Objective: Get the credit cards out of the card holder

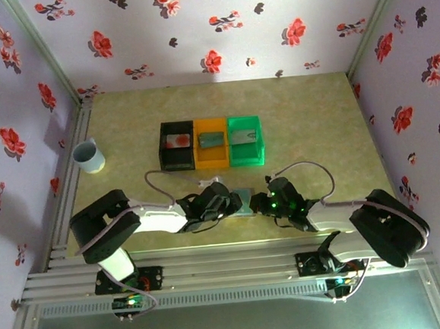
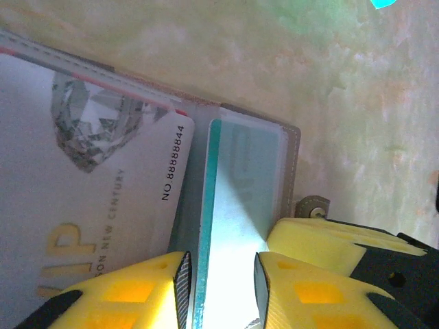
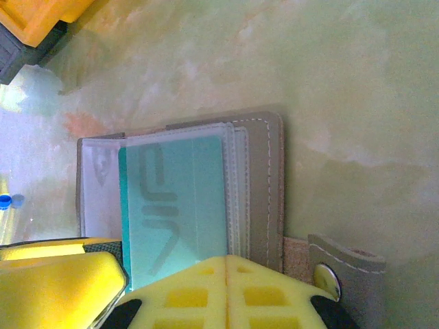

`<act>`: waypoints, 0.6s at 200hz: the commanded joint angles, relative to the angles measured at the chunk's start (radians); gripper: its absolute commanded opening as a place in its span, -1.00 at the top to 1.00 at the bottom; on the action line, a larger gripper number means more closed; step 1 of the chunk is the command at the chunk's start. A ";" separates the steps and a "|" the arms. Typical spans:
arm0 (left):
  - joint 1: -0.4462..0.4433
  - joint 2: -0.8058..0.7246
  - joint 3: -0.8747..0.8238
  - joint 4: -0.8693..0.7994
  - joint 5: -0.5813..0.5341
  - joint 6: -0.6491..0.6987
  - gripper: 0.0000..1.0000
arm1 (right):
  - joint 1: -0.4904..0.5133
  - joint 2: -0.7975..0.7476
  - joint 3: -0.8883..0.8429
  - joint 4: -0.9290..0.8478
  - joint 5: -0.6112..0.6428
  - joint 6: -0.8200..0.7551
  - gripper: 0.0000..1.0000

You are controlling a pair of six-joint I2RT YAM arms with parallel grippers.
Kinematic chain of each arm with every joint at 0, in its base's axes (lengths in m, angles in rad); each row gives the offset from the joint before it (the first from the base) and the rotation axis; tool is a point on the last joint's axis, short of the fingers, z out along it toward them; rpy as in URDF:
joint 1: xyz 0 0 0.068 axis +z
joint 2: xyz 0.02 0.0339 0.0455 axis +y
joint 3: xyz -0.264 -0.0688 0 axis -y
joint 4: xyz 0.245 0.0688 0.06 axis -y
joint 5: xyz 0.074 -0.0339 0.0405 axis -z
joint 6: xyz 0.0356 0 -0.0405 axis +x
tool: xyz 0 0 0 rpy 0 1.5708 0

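Yellow left pincer (image 2: 219, 291) nearest, half-open, straddling teal plastic card (image 2: 236, 171) in blue-grey folding card holder (image 3: 264, 185). Right wrist view adds: right pincer (image 3: 226, 291) shut, empty, tips at holder's edge. From overhead I see holder on bench (image 1: 316, 126) between both.

Marbled yellow-green table (image 1: 316, 126): black bin (image 1: 178, 162), orange bin (image 1: 213, 160) & green bin (image 1: 248, 157) in a touching row, far centre; pale-blue cup (image 1: 87, 156) upright far left; card holder (image 1: 245, 198) lies open, near centre.
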 commanded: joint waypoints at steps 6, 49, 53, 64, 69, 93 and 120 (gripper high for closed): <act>0.004 -0.021 -0.034 0.068 -0.042 -0.016 0.42 | -0.003 0.025 -0.025 -0.061 0.005 0.011 0.88; 0.003 -0.014 -0.032 0.094 -0.037 -0.008 0.59 | -0.002 0.030 -0.025 -0.055 0.002 0.012 0.88; 0.003 -0.014 -0.033 0.096 -0.037 -0.009 0.61 | -0.003 0.029 -0.025 -0.056 0.002 0.012 0.88; 0.003 -0.014 -0.031 0.097 -0.037 -0.009 0.62 | -0.002 0.032 -0.025 -0.053 0.002 0.014 0.88; 0.003 -0.014 -0.031 0.096 -0.037 -0.008 0.63 | -0.003 0.032 -0.025 -0.054 0.000 0.014 0.88; 0.003 -0.017 -0.032 0.094 -0.039 -0.007 0.63 | -0.003 0.032 -0.025 -0.052 0.000 0.014 0.88; 0.003 -0.021 -0.038 0.097 -0.041 -0.009 0.69 | -0.002 0.033 -0.025 -0.051 0.000 0.014 0.88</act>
